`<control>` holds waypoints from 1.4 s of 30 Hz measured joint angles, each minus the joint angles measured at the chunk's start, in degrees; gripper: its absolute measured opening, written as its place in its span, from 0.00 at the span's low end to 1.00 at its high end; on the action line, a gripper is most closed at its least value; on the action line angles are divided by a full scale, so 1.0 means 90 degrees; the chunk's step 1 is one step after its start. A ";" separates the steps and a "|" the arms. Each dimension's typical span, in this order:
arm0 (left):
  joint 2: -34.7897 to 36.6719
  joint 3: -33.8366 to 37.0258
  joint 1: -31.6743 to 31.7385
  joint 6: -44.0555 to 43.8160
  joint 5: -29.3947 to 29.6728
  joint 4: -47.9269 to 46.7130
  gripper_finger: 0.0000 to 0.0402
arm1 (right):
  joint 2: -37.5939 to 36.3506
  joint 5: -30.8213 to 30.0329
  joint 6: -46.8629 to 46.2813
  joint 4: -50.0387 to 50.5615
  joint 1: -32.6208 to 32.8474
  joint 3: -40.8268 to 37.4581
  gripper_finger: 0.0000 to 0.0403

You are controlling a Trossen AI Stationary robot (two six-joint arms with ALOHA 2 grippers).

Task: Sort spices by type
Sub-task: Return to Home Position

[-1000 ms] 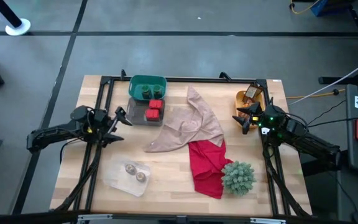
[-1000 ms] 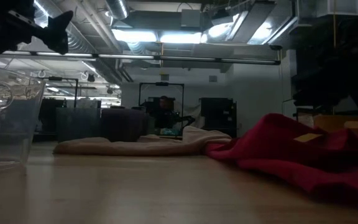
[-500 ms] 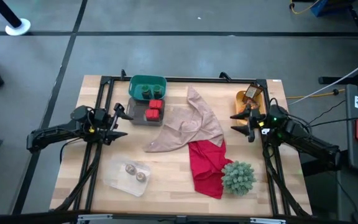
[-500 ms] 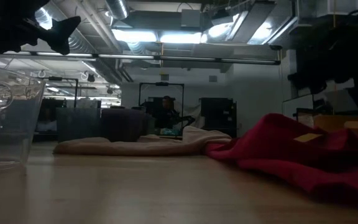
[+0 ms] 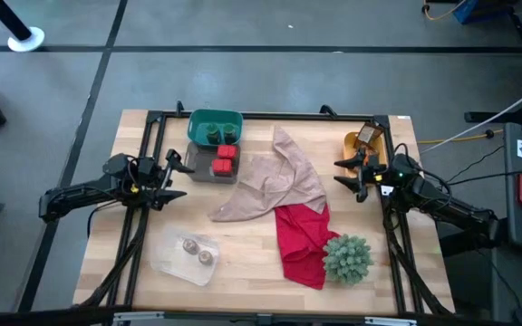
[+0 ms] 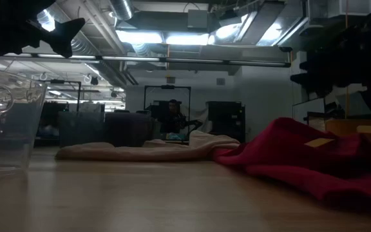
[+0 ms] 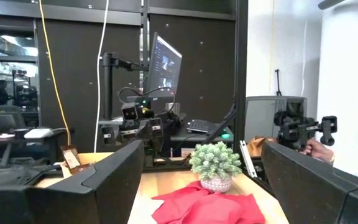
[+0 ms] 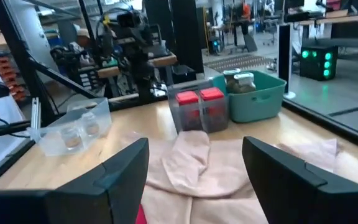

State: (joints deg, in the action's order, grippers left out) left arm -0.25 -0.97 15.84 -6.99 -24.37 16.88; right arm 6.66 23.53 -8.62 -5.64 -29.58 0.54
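Observation:
Two red tins (image 5: 225, 160) (image 8: 201, 99) stand in a grey bin. Dark-green jars (image 5: 216, 134) (image 8: 238, 81) stand in a teal bin at the table's far edge. Two tan-grey pots (image 5: 198, 252) (image 8: 79, 127) sit in a clear container near the near-left corner. An orange-brown packet (image 5: 365, 138) lies in a yellow bowl at the far right. My left gripper (image 5: 178, 177) (image 7: 197, 186) hovers open, left of the grey bin. My right gripper (image 5: 347, 174) (image 8: 194, 180) hovers open, just on the near side of the bowl. Neither holds anything.
A beige cloth (image 5: 270, 186) sprawls across the table's middle. A red cloth (image 5: 302, 240) lies nearer, and a spiky green plant (image 5: 347, 258) stands beside it at the near right. A black frame rail (image 5: 152, 136) runs around the table.
My right gripper has drifted a little toward the table's left, away from the yellow bowl. The spices and cloths lie as before.

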 joint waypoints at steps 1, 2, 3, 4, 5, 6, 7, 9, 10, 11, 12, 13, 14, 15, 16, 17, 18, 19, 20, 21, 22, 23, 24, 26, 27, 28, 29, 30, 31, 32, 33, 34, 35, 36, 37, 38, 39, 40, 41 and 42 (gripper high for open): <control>0.0000 0.0000 0.0000 0.0000 0.0009 -0.0004 0.77 | 0.0013 -0.0001 0.0002 -0.0041 0.0000 0.0000 0.64; 0.0000 0.0000 0.0000 0.0011 0.0020 -0.0004 0.77 | 0.0016 0.0000 0.0005 -0.0085 0.0000 -0.0002 0.64; 0.0000 0.0000 0.0000 0.0033 0.0027 -0.0019 0.77 | 0.0035 0.0001 0.0003 -0.0110 0.0000 -0.0002 0.64; 0.0000 0.0000 0.0000 0.0083 0.0028 -0.0037 0.77 | 0.0054 0.0002 0.0002 -0.0073 0.0000 -0.0002 0.64; 0.0000 0.0000 0.0000 0.0151 0.0028 -0.0071 0.77 | 0.0075 0.0005 0.0002 -0.0052 0.0000 -0.0002 0.64; 0.0000 0.0000 0.0000 0.0169 0.0028 -0.0126 0.77 | 0.0082 0.0039 0.0005 -0.0062 0.0000 -0.0003 0.64; 0.0000 0.0000 0.0000 0.0188 0.0028 -0.0203 0.77 | 0.0082 0.0118 0.0010 -0.0064 0.0000 -0.0005 0.64; 0.0000 0.0000 0.0000 0.0305 0.0028 -0.0343 0.77 | 0.0082 0.0292 0.0024 0.0000 0.0000 -0.0005 0.64; 0.0000 0.0005 0.0000 0.0334 0.0034 -0.0380 0.77 | 0.0082 0.0360 0.0024 0.0072 0.0000 -0.0007 0.64; 0.0000 0.0031 0.0000 0.0365 0.0061 -0.0370 0.77 | 0.0084 0.0382 0.0029 0.0091 0.0000 -0.0007 0.64; 0.0000 0.0046 0.0000 0.0382 0.0129 -0.0406 0.77 | 0.0084 0.0381 0.0029 0.0101 0.0002 -0.0007 0.64; -0.0002 0.0046 0.0000 0.0387 0.0256 -0.0442 0.77 | 0.0084 0.0379 0.0032 0.0103 0.0002 -0.0007 0.64; 0.0000 0.0045 0.0000 0.0387 0.0440 -0.0493 0.77 | 0.0084 0.0348 0.0052 0.0106 0.0002 -0.0007 0.64; 0.0000 0.0045 0.0000 0.0393 0.0681 -0.0533 0.77 | 0.0084 0.0288 0.0121 0.0116 0.0002 -0.0007 0.64; 0.0000 0.0046 0.0000 0.0418 0.0953 -0.0618 0.77 | 0.0084 0.0189 0.0175 0.0126 0.0001 -0.0007 0.64; 0.0000 0.0044 0.0000 0.0465 0.1235 -0.0703 0.77 | 0.0084 0.0026 0.0200 0.0136 0.0000 -0.0007 0.64; 0.0000 0.0044 0.0000 0.0484 0.1483 -0.0775 0.77 | 0.0084 -0.0160 0.0210 0.0153 0.0000 -0.0007 0.64; 0.0000 0.0046 0.0002 0.0496 0.1713 -0.0849 0.77 | 0.0085 -0.0342 0.0214 0.0173 -0.0001 -0.0007 0.64; 0.0000 0.0046 0.0002 0.0496 0.1900 -0.0938 0.77 | 0.0086 -0.0505 0.0221 0.0190 -0.0002 -0.0008 0.64; 0.0000 0.0046 0.0000 0.0489 0.2010 -0.1030 0.77 | 0.0085 -0.0626 0.0220 0.0206 -0.0002 -0.0010 0.64; 0.0000 0.0046 0.0002 0.0473 0.2062 -0.1113 0.77 | 0.0087 -0.0703 0.0218 0.0216 -0.0002 -0.0010 0.64; 0.0000 0.0045 0.0002 0.0470 0.2075 -0.1186 0.77 | 0.0087 -0.0737 0.0220 0.0223 -0.0002 -0.0010 0.64; 0.0000 0.0046 0.0001 0.0466 0.2077 -0.1293 0.77 | 0.0087 -0.0741 0.0218 0.0225 -0.0002 -0.0010 0.64; 0.0000 0.0045 0.0002 0.0438 0.2079 -0.1612 0.77 | 0.0087 -0.0747 0.0218 0.0227 -0.0002 -0.0010 0.64; -0.0006 0.0044 0.0000 0.0399 0.2095 -0.1696 0.77 | 0.0087 -0.0765 0.0217 0.0229 -0.0002 -0.0011 0.64; -0.0030 0.0044 0.0002 0.0368 0.2129 -0.1695 0.77 | 0.0087 -0.0767 0.0217 0.0230 -0.0002 -0.0012 0.64; -0.0061 0.0044 0.0002 0.0353 0.2129 -0.1693 0.77 | 0.0087 -0.0766 0.0216 0.0232 -0.0004 -0.0012 0.64; -0.0081 0.0044 0.0000 0.0337 0.2137 -0.1702 0.77 | 0.0087 -0.0765 0.0216 0.0232 -0.0005 -0.0012 0.64; -0.0081 0.0044 0.0002 0.0307 0.2139 -0.1702 0.77 | 0.0085 -0.0765 0.0216 0.0232 -0.0005 -0.0012 0.64; -0.0075 0.0044 0.0001 0.0295 0.2139 -0.1700 0.77 | 0.0084 -0.0768 0.0215 0.0232 -0.0005 -0.0012 0.64; -0.0070 0.0044 0.0000 0.0301 0.2138 -0.1701 0.77 | 0.0084 -0.0765 0.0214 0.0234 -0.0007 -0.0012 0.64; -0.0073 0.0044 0.0000 0.0318 0.2137 -0.1702 0.77 | 0.0086 -0.0765 0.0213 0.0234 -0.0007 -0.0012 0.64; -0.0073 0.0044 0.0000 0.0324 0.2137 -0.1702 0.77 | 0.0084 -0.0765 0.0213 0.0234 -0.0007 -0.0012 0.64; -0.0072 0.0044 0.0002 0.0322 0.2136 -0.1702 0.77 | 0.0084 -0.0765 0.0211 0.0234 -0.0007 -0.0012 0.64; -0.0073 0.0044 0.0000 0.0324 0.2136 -0.1705 0.77 | 0.0084 -0.0765 0.0211 0.0236 -0.0007 -0.0012 0.64; -0.0073 0.0044 0.0002 0.0324 0.2136 -0.1705 0.77 | 0.0084 -0.0765 0.0211 0.0234 -0.0007 -0.0012 0.64; -0.0073 0.0044 0.0000 0.0323 0.2136 -0.1705 0.77 | 0.0084 -0.0765 0.0209 0.0237 -0.0007 -0.0012 0.64; -0.0073 0.0044 0.0000 0.0324 0.2136 -0.1705 0.77 | 0.0084 -0.0765 0.0209 0.0237 -0.0007 -0.0012 0.64; -0.0073 0.0044 0.0000 0.0323 0.2134 -0.1707 0.77 | 0.0084 -0.0765 0.0209 0.0237 -0.0007 -0.0012 0.64; -0.0073 0.0044 0.0001 0.0323 0.2134 -0.1707 0.77 | 0.0084 -0.0765 0.0208 0.0239 -0.0007 -0.0012 0.64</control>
State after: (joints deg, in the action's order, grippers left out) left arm -0.91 -0.58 15.84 -4.09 -5.17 1.52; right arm 7.42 16.64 -6.74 -3.49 -29.65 0.43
